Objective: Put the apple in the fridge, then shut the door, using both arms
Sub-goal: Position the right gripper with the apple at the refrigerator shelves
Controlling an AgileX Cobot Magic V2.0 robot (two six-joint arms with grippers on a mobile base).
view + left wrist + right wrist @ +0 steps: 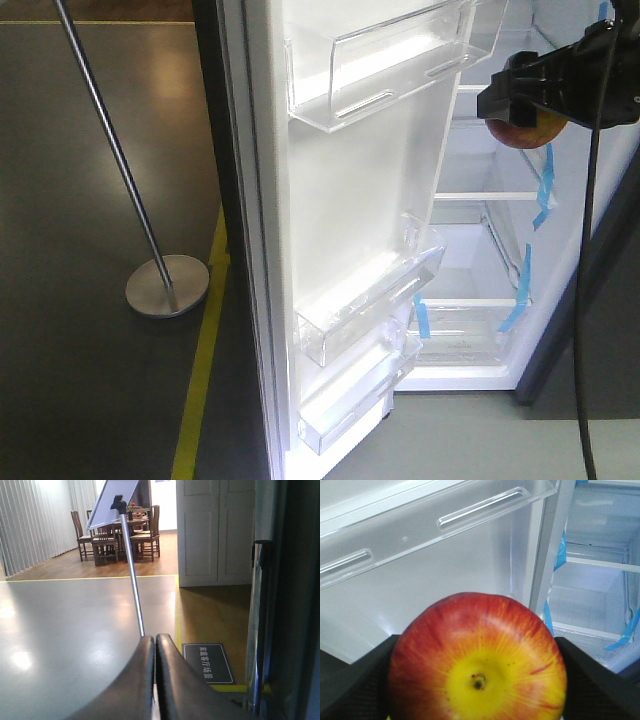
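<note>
Red-and-yellow skin, smooth and glossy with fine radial streaks round a small brown dimple: one apple [477,660], round, pinched between the two black textured fingers [355,685] of the right gripper [522,100] and held in the air before the open fridge [480,250], at upper-shelf height, resting on no shelf. One fridge, white-lined, with three white-edged clear shelves showing and at least four strips of blue tape [545,190] on the shelf fronts and side wall. One door [350,200], swung wide, dark on its outer edge, matt white inside, carrying three clear moulded plastic bins: one upper bin [380,60] and two lower bins [365,305] set close one above the other. One left gripper [155,650], its two curved, smooth black fingers pressed together with nothing between them, pointing over grey floor away from the fridge. One thin black cable [590,260], hanging down from the right arm. One metal stand [165,285]: slim steel pole on a round flat disc base, topped in the left wrist view by one tilted white board [112,500]. One yellow floor line [200,380], running along the grey floor beside the door.
</note>
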